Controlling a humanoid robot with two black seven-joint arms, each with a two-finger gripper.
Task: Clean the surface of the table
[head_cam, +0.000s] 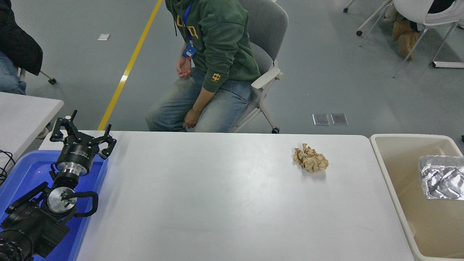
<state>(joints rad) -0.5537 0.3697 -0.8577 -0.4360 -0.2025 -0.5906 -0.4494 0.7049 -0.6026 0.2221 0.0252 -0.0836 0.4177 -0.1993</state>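
The white table surface (217,195) fills the middle of the head view. A crumpled ball of brown paper (310,158) lies on it near the far right corner. My left gripper (82,130) is parked at the lower left above a blue tray, its fingers spread open and empty. My right arm and gripper are out of view.
A blue tray (21,174) sits at the table's left end under the left arm. A beige plastic bin (391,181) stands off the right edge with a crumpled foil packet held over it by my right gripper. A person in a green hoodie (214,43) sits beyond the far edge. A smaller grey-white table (21,112) stands at left.
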